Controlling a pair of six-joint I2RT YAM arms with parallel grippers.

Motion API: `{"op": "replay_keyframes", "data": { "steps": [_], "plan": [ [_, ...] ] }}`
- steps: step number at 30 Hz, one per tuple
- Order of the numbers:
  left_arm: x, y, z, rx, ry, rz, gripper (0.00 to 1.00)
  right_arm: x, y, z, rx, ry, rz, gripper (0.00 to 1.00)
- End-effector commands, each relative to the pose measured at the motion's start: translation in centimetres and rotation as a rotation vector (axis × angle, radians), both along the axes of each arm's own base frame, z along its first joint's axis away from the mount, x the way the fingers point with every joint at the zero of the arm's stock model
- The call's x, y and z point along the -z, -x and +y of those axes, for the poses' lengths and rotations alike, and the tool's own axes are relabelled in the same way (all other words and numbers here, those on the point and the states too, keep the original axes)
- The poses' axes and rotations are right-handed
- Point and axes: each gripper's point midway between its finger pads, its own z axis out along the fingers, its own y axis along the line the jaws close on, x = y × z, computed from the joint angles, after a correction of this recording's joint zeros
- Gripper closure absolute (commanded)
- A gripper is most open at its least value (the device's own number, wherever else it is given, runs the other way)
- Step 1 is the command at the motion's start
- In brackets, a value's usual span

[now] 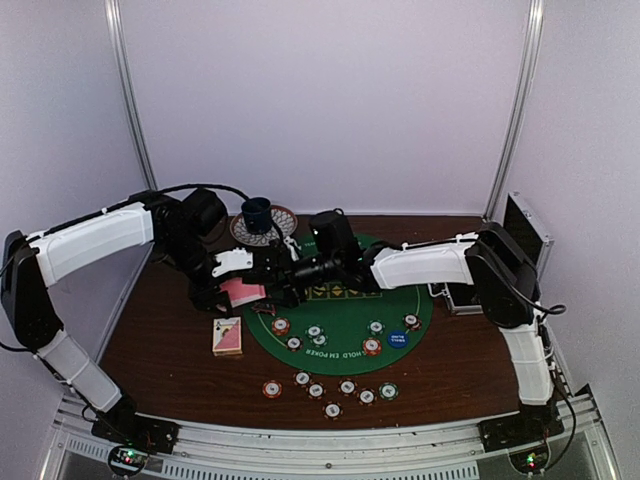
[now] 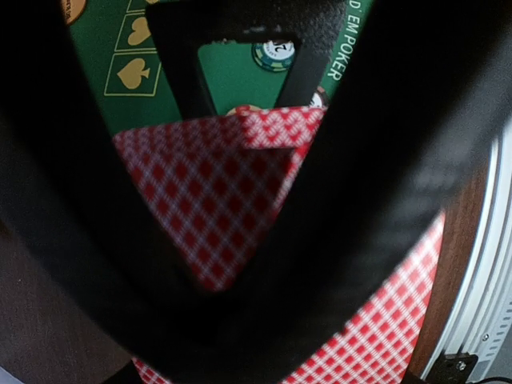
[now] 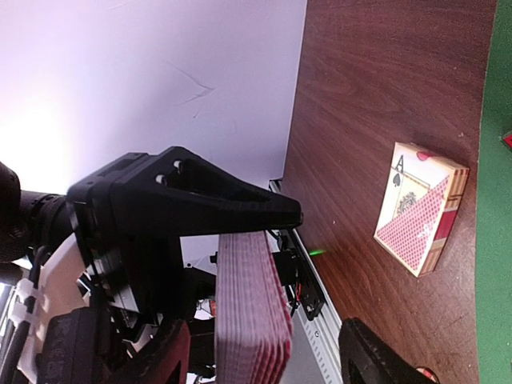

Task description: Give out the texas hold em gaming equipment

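My left gripper (image 1: 243,288) is shut on a deck of pink-backed playing cards (image 1: 240,293), held above the left edge of the green poker mat (image 1: 340,322). The left wrist view shows the checked card backs (image 2: 200,208) pinched between its dark fingers (image 2: 72,240). My right gripper (image 1: 277,283) reaches in from the right. In its wrist view it (image 3: 264,356) stands open, with the deck's edge (image 3: 250,308) between its two fingers and a gap on each side. Striped poker chips (image 1: 332,390) lie on the mat and along the near table. A blue disc (image 1: 398,338) lies on the mat.
A card box (image 1: 228,337) lies on the brown table left of the mat, also seen in the right wrist view (image 3: 420,208). A blue cup (image 1: 258,213) on a patterned saucer stands at the back. A black metal-edged case (image 1: 525,235) stands at the right.
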Motion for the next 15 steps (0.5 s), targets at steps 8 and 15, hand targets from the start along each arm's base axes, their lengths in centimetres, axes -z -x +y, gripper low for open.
{"op": "replay_keyframes", "data": {
  "steps": [8,15],
  "plan": [
    [-0.9,-1.8,-1.3,0.019,0.016,-0.057,1.00,-1.7,0.4,2.1,-0.054,-0.125,0.046,0.58],
    [-0.9,-2.3,-1.4,0.021,0.007,-0.068,0.77,-1.2,0.2,2.0,-0.054,-0.131,0.070,0.91]
  ]
}}
